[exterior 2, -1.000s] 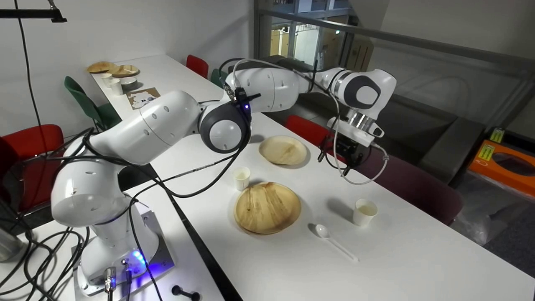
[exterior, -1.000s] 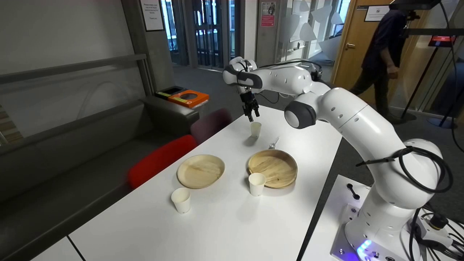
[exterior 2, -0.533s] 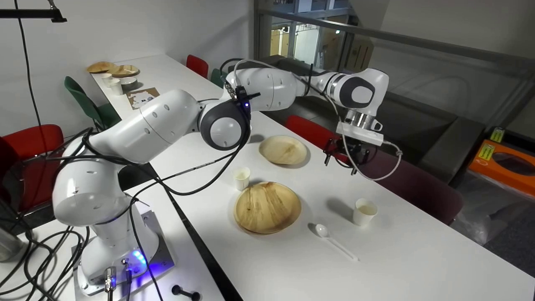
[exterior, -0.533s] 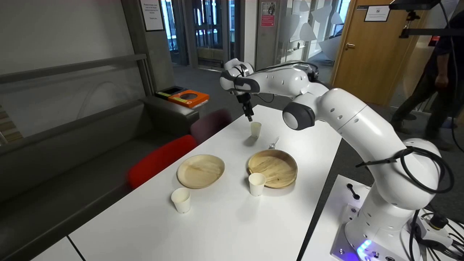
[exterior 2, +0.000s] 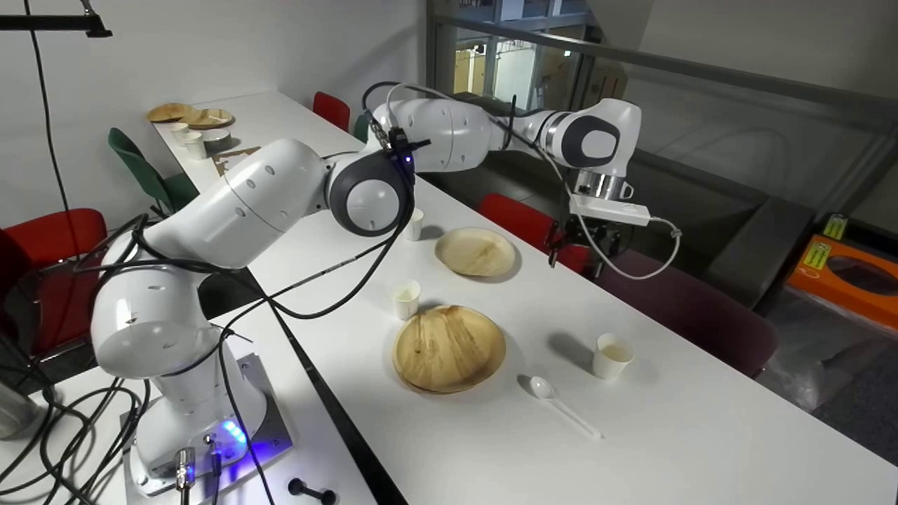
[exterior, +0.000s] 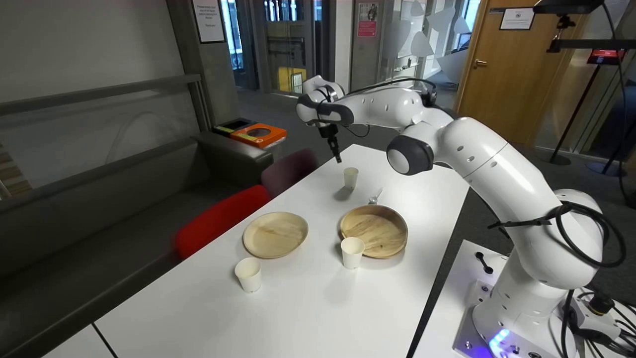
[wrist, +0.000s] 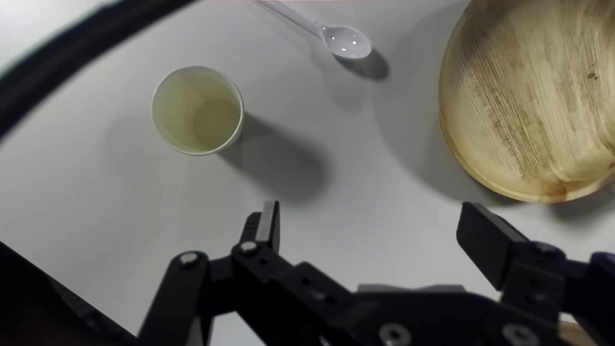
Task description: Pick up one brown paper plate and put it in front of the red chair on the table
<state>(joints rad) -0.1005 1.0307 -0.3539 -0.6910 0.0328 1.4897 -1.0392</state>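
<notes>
Single thin round tan-brown paper plate (exterior: 276, 235): lies flat on long white smooth-topped worktop (exterior: 298, 318), just in front of bright red rounded chair (exterior: 221, 219). Black two-finger gripper (wrist: 372, 221): jaws wide apart, nothing held; hangs above worktop, clear of paper plate. Thicker stack of round tan plates (exterior 2: 449, 349): near paper plate, on side toward white robot base (exterior: 526, 303). Small white tapered cup (exterior: 248, 274): just beside paper plate. Second like cup (exterior: 352, 254): near paper plate, same side as stack. Third like cup (exterior 2: 612, 358), white plastic spoon (exterior 2: 567, 410): well apart from paper plate.
</notes>
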